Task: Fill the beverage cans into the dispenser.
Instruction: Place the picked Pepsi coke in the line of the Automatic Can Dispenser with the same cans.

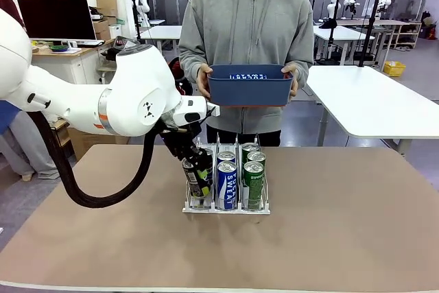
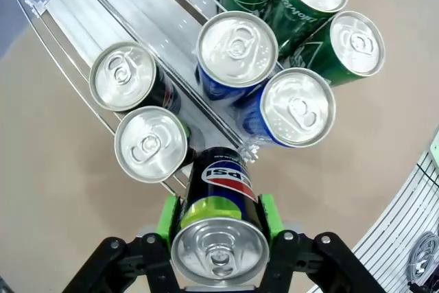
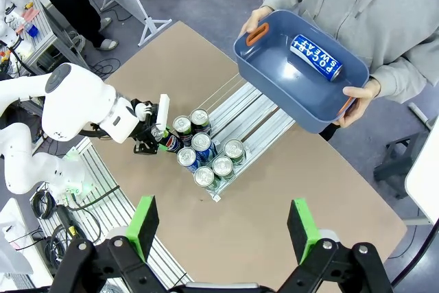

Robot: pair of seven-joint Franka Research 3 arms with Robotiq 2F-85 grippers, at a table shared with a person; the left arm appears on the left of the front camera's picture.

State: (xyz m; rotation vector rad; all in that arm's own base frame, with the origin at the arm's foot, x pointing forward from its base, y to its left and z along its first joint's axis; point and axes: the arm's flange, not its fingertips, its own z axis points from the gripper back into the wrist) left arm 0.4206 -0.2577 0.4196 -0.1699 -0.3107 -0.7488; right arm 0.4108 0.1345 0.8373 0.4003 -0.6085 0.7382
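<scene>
My left gripper is shut on a black beverage can with a red-blue logo, tilted at the front left corner of the dispenser. Two black cans stand in the left lane, two blue-white cans in the middle lane and three green cans in the right lane. My right gripper hangs open high above the table, holding nothing.
A person at the far side holds a blue plastic bin in both hands, with one blue-white can lying in it. The brown table has free room on both sides of the dispenser.
</scene>
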